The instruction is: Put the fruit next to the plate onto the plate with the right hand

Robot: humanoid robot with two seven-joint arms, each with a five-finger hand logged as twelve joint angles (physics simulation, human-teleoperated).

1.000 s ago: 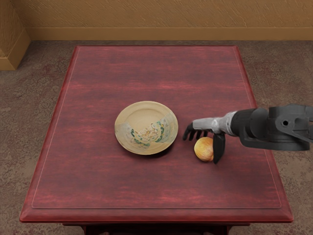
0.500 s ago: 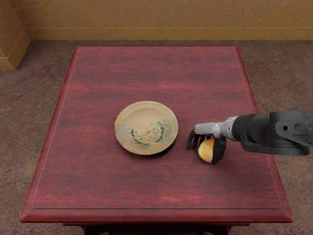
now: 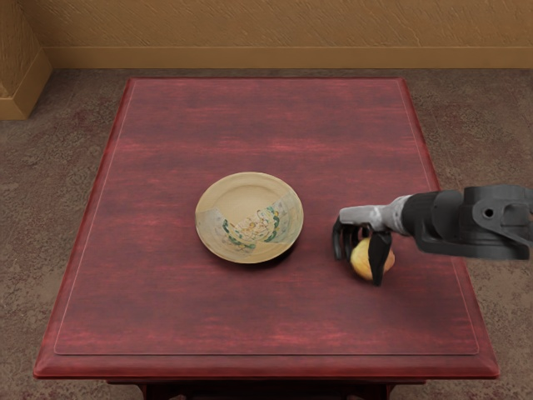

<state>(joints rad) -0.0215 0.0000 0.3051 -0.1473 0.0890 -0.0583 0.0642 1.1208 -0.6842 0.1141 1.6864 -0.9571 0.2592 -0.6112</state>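
Hiding half the fruit (image 3: 365,262), curled fingers (image 3: 339,242) of the right hand (image 3: 361,235).

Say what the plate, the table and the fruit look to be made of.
The plate: glazed ceramic, likely; cream sheen with a painted green-and-white pattern. The table: dark red stained wood, by its streaky grain, matt to satin. The fruit: smooth yellow-orange skin; real or fake cannot be told.

A red-brown wooden table (image 3: 166,292) stands on mottled brown carpet (image 3: 58,167). Beyond the table's far edge runs a tan wall (image 3: 291,21) with 1 wooden baseboard (image 3: 291,57).
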